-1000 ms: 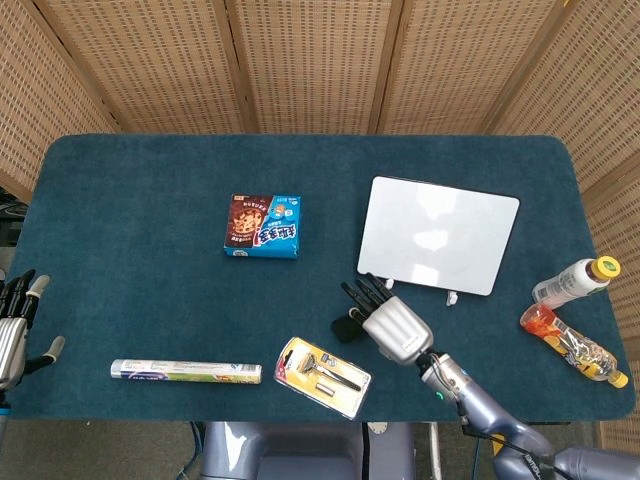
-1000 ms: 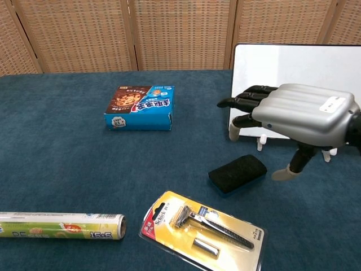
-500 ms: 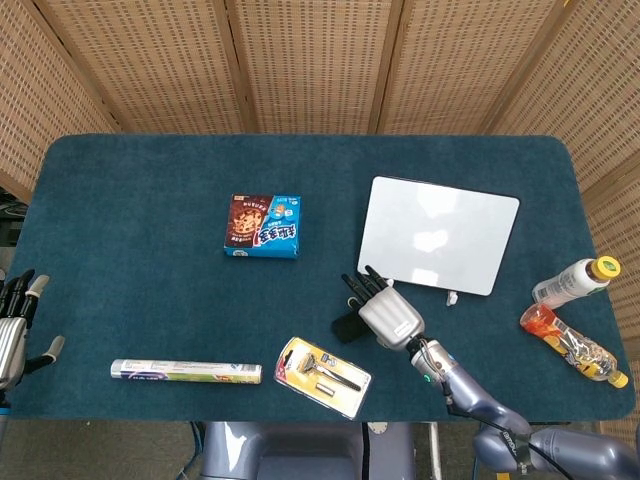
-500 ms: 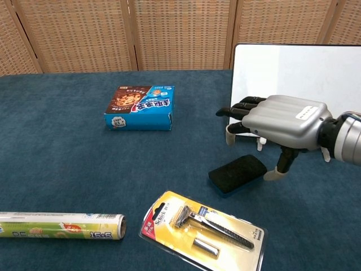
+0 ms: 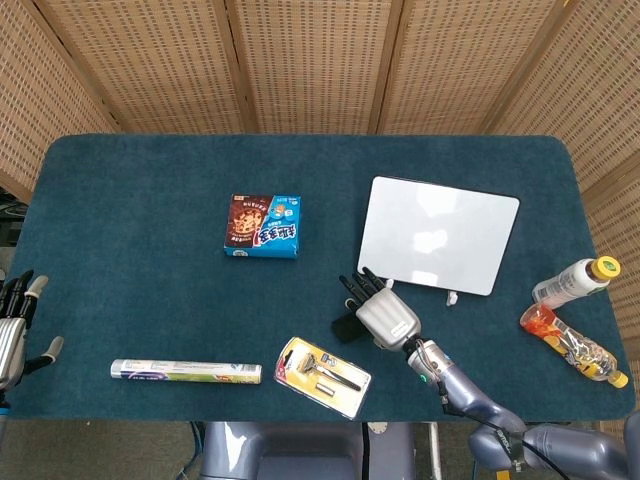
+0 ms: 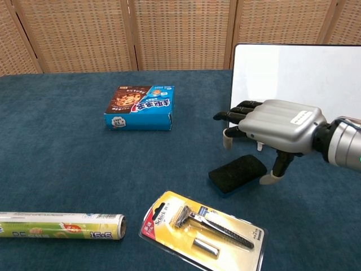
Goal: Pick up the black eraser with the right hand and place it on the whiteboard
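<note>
Your right hand (image 5: 385, 317) is over the table (image 5: 130, 230) near the front edge, fingers spread toward 11 o'clock, nothing in them. The black eraser (image 5: 348, 327) sits at its 9 o'clock, partly under the fingers; contact can't be told from up here. Whiteboard (image 5: 438, 234) stands propped up at the hand's 1 o'clock, close. Razor pack (image 5: 323, 376) at the eraser's 7 o'clock, foil roll (image 5: 186, 371) further left. Cookie box (image 5: 264, 225) at the eraser's 11 o'clock. Two bottles (image 5: 575, 281) at the right edge. Your left hand (image 5: 14, 328) is at the far left edge, fingers spread.
</note>
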You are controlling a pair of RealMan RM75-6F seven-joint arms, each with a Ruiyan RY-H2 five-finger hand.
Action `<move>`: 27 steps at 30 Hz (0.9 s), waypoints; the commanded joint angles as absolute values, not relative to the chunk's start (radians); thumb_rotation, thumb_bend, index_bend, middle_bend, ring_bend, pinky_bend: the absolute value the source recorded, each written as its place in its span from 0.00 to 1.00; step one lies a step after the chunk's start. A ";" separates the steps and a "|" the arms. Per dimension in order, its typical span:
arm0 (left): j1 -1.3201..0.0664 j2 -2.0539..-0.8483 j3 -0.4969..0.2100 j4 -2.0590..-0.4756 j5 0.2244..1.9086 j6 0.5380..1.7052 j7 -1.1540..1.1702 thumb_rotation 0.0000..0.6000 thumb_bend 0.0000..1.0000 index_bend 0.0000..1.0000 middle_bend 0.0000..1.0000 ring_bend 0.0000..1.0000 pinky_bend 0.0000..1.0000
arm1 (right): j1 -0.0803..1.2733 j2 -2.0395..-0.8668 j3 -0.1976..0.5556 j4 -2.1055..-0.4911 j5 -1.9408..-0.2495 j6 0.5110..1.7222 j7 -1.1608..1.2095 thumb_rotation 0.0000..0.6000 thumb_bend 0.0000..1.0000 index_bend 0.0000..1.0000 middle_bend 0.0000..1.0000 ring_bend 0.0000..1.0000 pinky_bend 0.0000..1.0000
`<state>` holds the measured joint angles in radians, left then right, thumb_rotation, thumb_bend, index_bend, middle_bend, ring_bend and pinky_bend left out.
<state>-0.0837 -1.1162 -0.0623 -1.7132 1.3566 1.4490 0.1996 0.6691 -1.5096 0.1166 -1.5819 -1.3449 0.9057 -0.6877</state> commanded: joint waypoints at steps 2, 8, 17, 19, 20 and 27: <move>-0.083 -1.116 -0.063 -1.715 1.352 1.448 0.201 1.00 0.31 0.00 0.00 0.00 0.00 | 0.674 -1.520 0.110 -1.568 -1.334 0.905 -0.685 1.00 0.09 0.30 0.00 0.00 0.00; -0.084 -1.115 -0.064 -1.716 1.347 1.445 0.204 1.00 0.31 0.00 0.00 0.00 0.00 | 0.683 -1.537 0.101 -1.541 -1.315 0.902 -0.676 1.00 0.09 0.30 0.00 0.00 0.00; -0.084 -1.113 -0.064 -1.720 1.341 1.443 0.208 1.00 0.31 0.00 0.00 0.00 0.00 | 0.700 -1.560 0.097 -1.518 -1.293 0.902 -0.672 1.00 0.09 0.30 0.00 0.00 0.00; -0.084 -1.113 -0.064 -1.721 1.340 1.443 0.208 1.00 0.31 0.00 0.00 0.00 0.00 | 0.703 -1.564 0.095 -1.515 -1.288 0.902 -0.676 1.00 0.10 0.30 0.00 0.00 0.00; -0.084 -1.112 -0.064 -1.721 1.339 1.442 0.208 1.00 0.31 0.00 0.00 0.00 0.00 | 0.705 -1.566 0.095 -1.512 -1.284 0.902 -0.678 1.00 0.10 0.31 0.00 0.00 0.00; -0.084 -1.110 -0.062 -1.724 1.337 1.439 0.211 1.00 0.31 0.00 0.00 0.00 0.00 | 0.717 -1.585 0.091 -1.501 -1.265 0.901 -0.695 1.00 0.10 0.33 0.00 0.00 0.00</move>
